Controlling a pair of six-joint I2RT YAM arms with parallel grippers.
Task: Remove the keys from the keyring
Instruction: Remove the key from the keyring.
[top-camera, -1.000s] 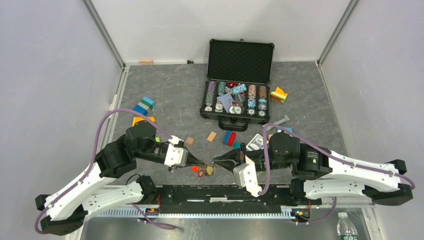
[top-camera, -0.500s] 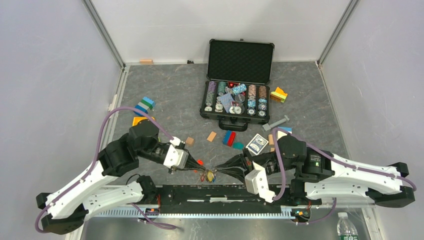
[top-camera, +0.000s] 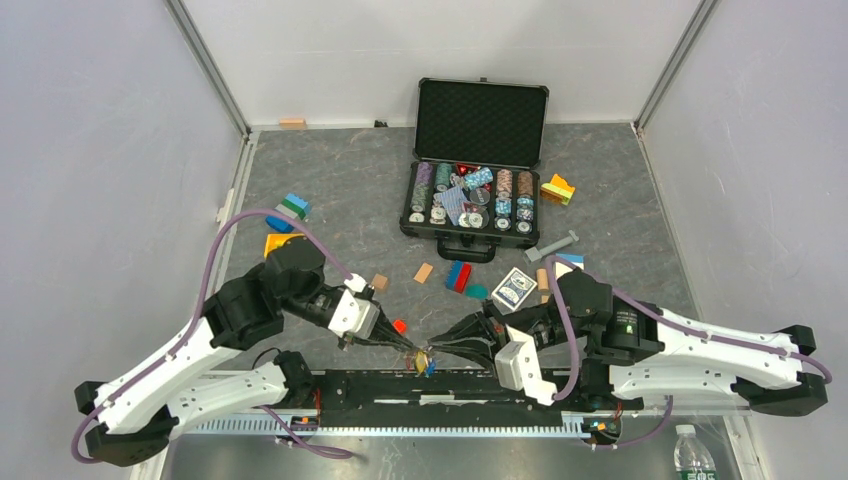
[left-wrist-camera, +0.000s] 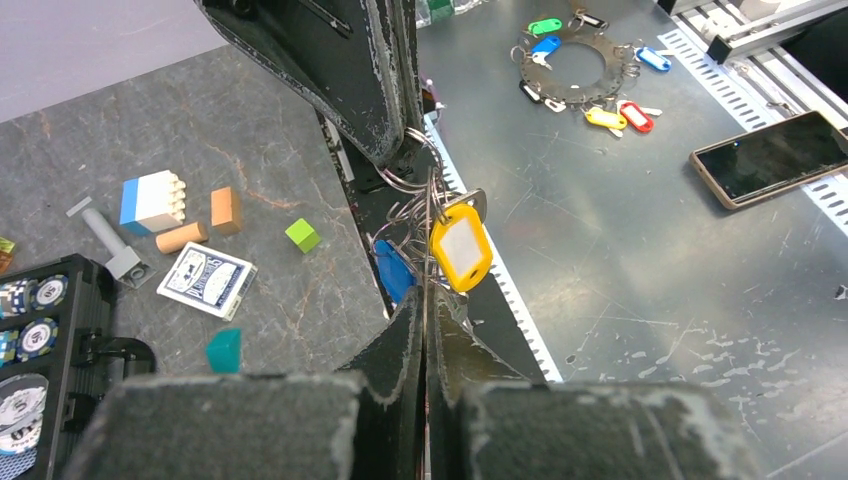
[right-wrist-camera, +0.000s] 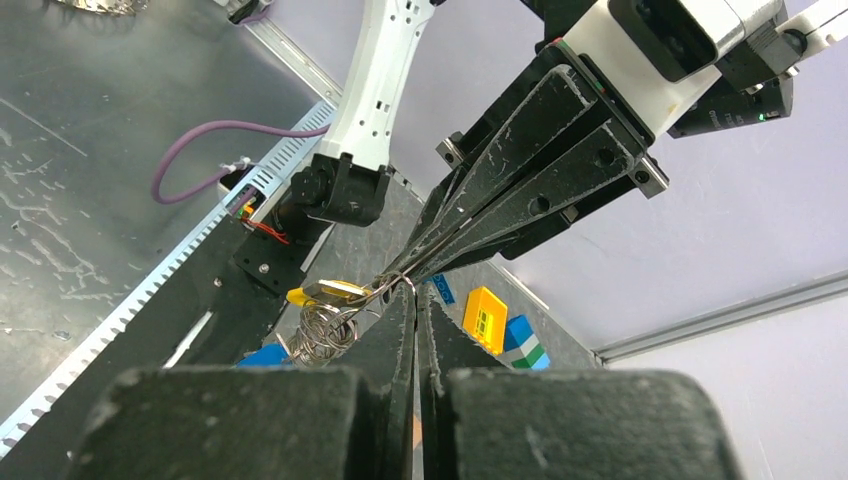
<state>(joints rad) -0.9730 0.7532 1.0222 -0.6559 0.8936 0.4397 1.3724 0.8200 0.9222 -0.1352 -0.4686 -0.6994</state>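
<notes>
Both claws are pinched shut on the wire of the keyring (left-wrist-camera: 400, 183), tips meeting: left claw (top-camera: 410, 347) from one side, right claw (top-camera: 441, 346) from the other. This is well in front of the poker-chip case (top-camera: 481, 122), towards the arm bases. The keys (left-wrist-camera: 460, 248) hang bunched beneath, yellow and blue heads showing. I judge this the prising step. Next, one claw must steady the coil while the other works a key round to the wire's end.
</notes>
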